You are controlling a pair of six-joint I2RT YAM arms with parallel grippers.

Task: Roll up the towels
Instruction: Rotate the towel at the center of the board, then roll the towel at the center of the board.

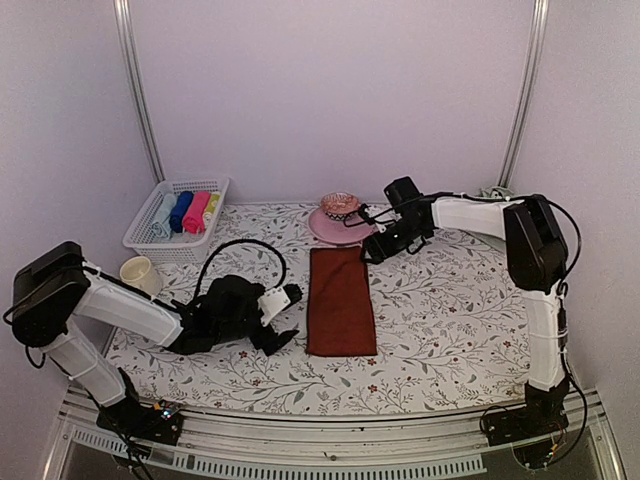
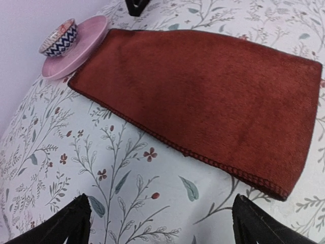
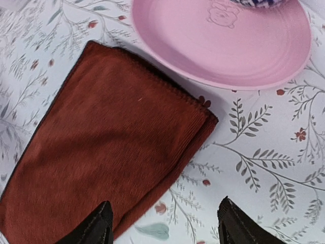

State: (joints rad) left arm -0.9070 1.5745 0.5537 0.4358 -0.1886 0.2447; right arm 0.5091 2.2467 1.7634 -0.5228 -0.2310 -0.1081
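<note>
A dark red-brown towel [image 1: 341, 300] lies flat on the floral table cover as a long folded strip, its short ends near and far. My left gripper [image 1: 287, 318] hovers just left of the towel's near end, jaws open and empty; in the left wrist view the towel [image 2: 203, 86] stretches beyond the open gripper [image 2: 161, 203]. My right gripper [image 1: 372, 248] sits at the towel's far right corner. In the right wrist view that gripper [image 3: 166, 203] is open and holds nothing, with its left finger over the towel's [image 3: 101, 152] folded edge.
A pink plate [image 1: 335, 228] carrying a small patterned bowl [image 1: 340, 205] stands just beyond the towel's far end, close to my right gripper. A white basket [image 1: 178, 218] of rolled coloured cloths sits at the back left, with a cream cup [image 1: 140, 272] in front of it.
</note>
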